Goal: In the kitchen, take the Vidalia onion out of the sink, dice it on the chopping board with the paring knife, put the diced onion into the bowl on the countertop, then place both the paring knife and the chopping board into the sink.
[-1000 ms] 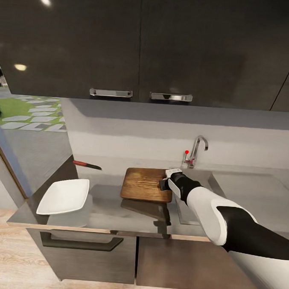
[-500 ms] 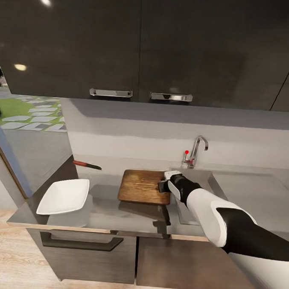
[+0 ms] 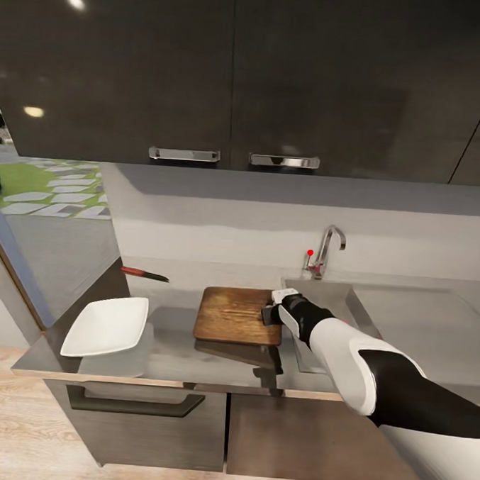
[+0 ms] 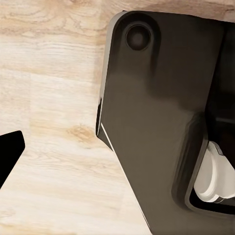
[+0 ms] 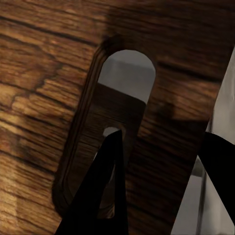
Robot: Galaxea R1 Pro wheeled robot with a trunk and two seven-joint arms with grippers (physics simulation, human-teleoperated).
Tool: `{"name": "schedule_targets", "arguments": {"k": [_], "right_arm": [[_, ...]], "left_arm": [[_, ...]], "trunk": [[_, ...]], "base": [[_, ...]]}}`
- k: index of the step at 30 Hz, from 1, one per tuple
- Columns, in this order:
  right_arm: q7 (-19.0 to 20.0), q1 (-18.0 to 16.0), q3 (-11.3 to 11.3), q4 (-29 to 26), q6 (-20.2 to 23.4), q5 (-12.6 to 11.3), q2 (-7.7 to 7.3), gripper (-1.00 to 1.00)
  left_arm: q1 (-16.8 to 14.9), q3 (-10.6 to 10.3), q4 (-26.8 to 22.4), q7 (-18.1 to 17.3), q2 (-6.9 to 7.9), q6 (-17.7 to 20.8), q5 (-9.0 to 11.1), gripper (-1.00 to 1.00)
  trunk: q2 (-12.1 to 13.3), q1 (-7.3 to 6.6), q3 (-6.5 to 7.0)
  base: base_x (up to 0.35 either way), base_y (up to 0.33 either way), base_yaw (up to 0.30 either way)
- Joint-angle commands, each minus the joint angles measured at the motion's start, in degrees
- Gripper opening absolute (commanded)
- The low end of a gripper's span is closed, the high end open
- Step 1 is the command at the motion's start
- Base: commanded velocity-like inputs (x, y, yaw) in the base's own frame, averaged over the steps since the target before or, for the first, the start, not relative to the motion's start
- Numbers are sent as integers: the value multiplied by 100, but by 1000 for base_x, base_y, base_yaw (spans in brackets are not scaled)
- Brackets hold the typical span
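- Chopping board (image 3: 238,315) is held above the countertop (image 3: 183,357) by the right gripper, its shadow on the slab below; its right edge is just beside the sink (image 3: 322,295)
- Right gripper (image 3: 270,311) at the board's right edge; in the right wrist view one dark finger (image 5: 100,191) lies across the board's slotted handle hole, the other (image 5: 220,171) past the board's edge, so the pincer is closed around that end strip of the board (image 5: 58,88)
- Bowl (image 3: 107,325) rests at the countertop's left end, well apart from the board; white inside is bare
- Paring knife (image 3: 144,273) lies flat on the slab near the back wall, between bowl and board, nothing touching it
- Sink basin largely hidden behind the right arm; contents cannot be told; chrome tap (image 3: 327,249) with red knob stands behind it
- Left wrist view: a dark robot panel (image 4: 161,122) over pale wood floor (image 4: 49,98), a black finger tip (image 4: 9,152) at the frame edge; left pincer's opening cannot be told
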Motion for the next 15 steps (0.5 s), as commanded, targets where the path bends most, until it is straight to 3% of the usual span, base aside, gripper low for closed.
{"name": "schedule_targets", "arguments": {"k": [1, 15], "right_arm": [[5, 0, -57, -12, 34, 61, 2, -100], [368, 42, -67, -13, 65, 68, 2, -100]], "left_arm": [[-5, 21, 12, -3, 1, -32, 13, 100], [-5, 21, 12, -3, 1, -32, 13, 100]], "trunk": [[-11, 3, -11], [-11, 3, -11]], "base": [[0, 0, 0], [0, 0, 0]]}}
